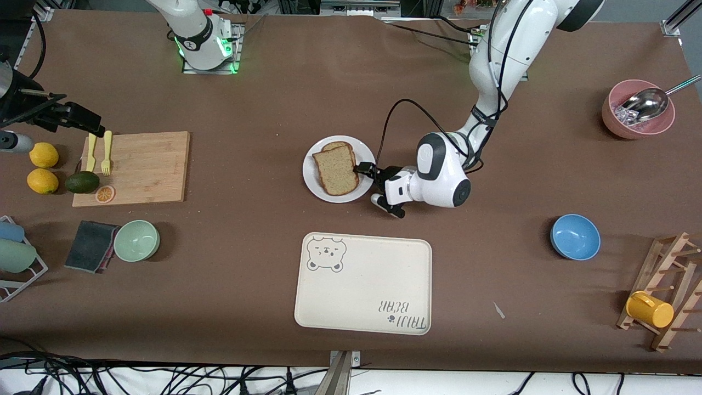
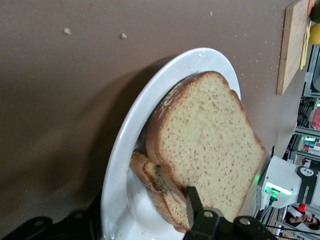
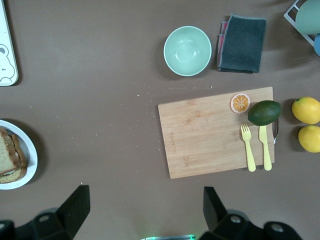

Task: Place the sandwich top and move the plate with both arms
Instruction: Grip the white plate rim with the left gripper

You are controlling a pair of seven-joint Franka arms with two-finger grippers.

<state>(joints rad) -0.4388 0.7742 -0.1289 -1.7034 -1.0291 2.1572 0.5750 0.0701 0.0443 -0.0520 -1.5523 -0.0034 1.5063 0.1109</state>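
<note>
Tray [image 1: 363,285], cream: bear print, lettering "TAIJI BEAR". Plate [image 1: 314,178], mid-worktop, carries sandwich top [image 1: 335,170]. Left hand [image 1: 368,184] at plate rim, fingers part-closed around it. Right hand [image 3: 145,210] spread wide above cutting board [image 3: 210,132].

"TAIJI BEAR" on the cream tray [image 1: 362,285], upside down.

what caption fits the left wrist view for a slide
Left tool at the white plate rim, one finger above it, the sandwich top lying askew on the lower slice.
</note>
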